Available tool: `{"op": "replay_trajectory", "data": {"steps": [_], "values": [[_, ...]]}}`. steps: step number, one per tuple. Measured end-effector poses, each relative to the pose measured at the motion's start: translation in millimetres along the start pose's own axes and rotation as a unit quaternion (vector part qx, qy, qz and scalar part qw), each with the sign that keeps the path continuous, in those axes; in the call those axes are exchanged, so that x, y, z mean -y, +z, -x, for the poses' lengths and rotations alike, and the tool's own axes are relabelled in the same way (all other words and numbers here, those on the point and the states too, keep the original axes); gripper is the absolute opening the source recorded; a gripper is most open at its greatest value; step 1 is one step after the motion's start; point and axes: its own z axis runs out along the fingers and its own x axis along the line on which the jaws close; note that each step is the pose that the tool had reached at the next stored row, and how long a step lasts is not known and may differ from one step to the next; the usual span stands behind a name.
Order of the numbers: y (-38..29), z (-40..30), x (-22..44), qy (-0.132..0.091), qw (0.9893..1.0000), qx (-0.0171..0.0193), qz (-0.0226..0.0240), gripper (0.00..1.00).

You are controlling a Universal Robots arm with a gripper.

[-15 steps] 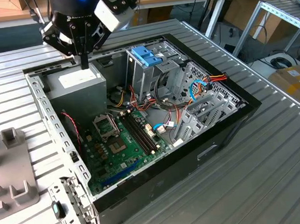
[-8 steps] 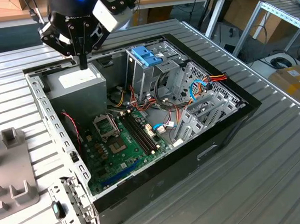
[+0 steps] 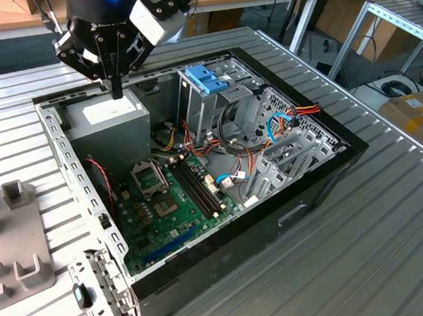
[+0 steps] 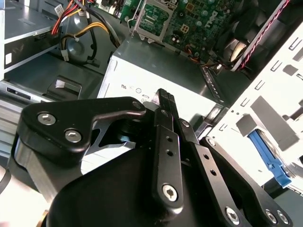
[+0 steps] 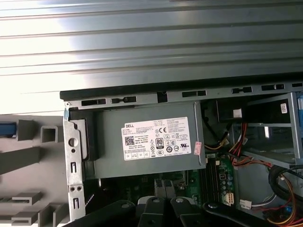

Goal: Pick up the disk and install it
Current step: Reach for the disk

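Note:
My gripper (image 3: 116, 87) hangs over the back left corner of the open computer case (image 3: 309, 187), just above the grey power supply box (image 3: 106, 119) with its white label (image 5: 160, 139). In the second wrist view its black fingers (image 4: 164, 100) lie together with nothing between them. I cannot make out the disk. A blue plastic strip (image 4: 268, 159) lies among pale holder blocks beside the case, and another bit of blue (image 5: 5, 128) shows by the grey holder; I cannot tell whether either belongs to the disk.
Inside the case are a green motherboard (image 3: 174, 197), bundles of coloured cables (image 3: 233, 152) and a silver drive cage with a blue latch (image 3: 205, 78). A grey holder fixture (image 3: 17, 246) sits on the ribbed metal table (image 3: 365, 248) at the exterior view's left.

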Motion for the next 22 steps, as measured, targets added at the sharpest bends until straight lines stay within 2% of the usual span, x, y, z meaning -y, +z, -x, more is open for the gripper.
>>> {"op": "replay_trajectory", "data": {"steps": [22], "values": [[-0.2,-6.3,0.5,0.0,1.0,0.0004,-0.0049,0.11]]}}
